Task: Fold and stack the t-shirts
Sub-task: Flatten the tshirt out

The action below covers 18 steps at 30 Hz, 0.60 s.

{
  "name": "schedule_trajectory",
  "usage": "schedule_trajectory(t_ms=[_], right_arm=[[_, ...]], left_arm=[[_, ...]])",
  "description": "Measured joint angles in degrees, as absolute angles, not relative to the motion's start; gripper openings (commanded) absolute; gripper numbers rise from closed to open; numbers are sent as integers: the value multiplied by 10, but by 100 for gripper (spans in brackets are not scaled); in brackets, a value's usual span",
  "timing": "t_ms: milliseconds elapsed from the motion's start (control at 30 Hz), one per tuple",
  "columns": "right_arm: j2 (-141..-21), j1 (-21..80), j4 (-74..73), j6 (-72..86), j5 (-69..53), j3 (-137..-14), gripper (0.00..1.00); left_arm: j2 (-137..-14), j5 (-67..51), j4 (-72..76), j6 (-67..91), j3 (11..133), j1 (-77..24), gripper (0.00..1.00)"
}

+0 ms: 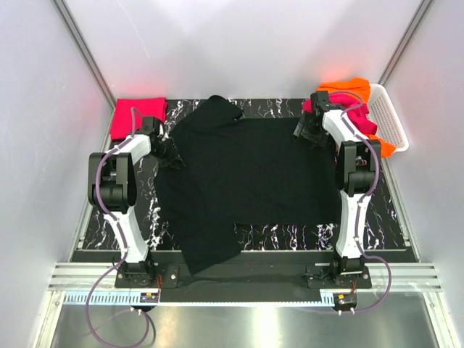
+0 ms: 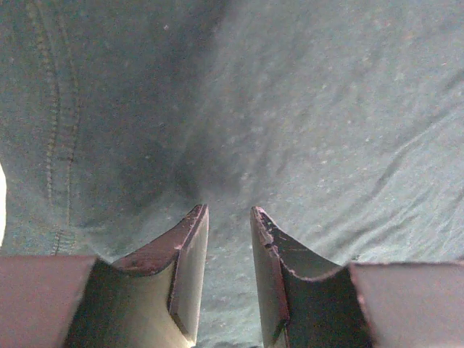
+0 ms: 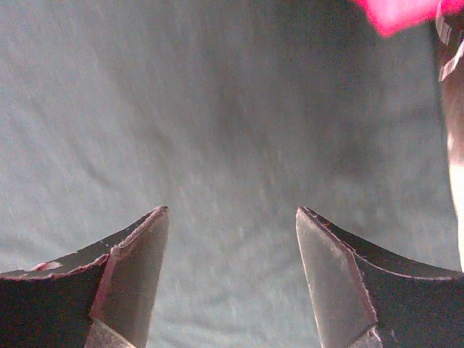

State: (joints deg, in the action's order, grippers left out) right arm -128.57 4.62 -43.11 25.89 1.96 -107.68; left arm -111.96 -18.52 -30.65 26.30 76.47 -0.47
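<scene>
My right wrist view shows the magenta shirt (image 3: 395,13) only as a blur, cut off upper right.

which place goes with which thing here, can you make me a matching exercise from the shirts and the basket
Things:
1 black t-shirt
2 red-pink t-shirt
3 orange t-shirt
4 white basket

Places:
a in the basket
b far right of the table
c spread over the middle of the table
d far left corner of the table

Pairs: 1-c; 2-d; 3-a; 4-b
</scene>
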Motion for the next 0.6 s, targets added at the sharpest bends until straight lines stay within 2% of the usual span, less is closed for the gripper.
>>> schedule_trajectory(t_ms=[133, 333, 600], right_arm=[[-1331, 50, -431, 256, 48, -1139, 74], [-1393, 60, -434, 249, 95, -1214, 73], [-1450, 63, -464, 228, 128, -1295, 76]], left_arm=[[-1120, -182, -302, 260, 793, -5, 36], [-1109, -171, -281, 282, 807, -3, 37], [-1030, -158, -275, 312, 707, 48, 35]])
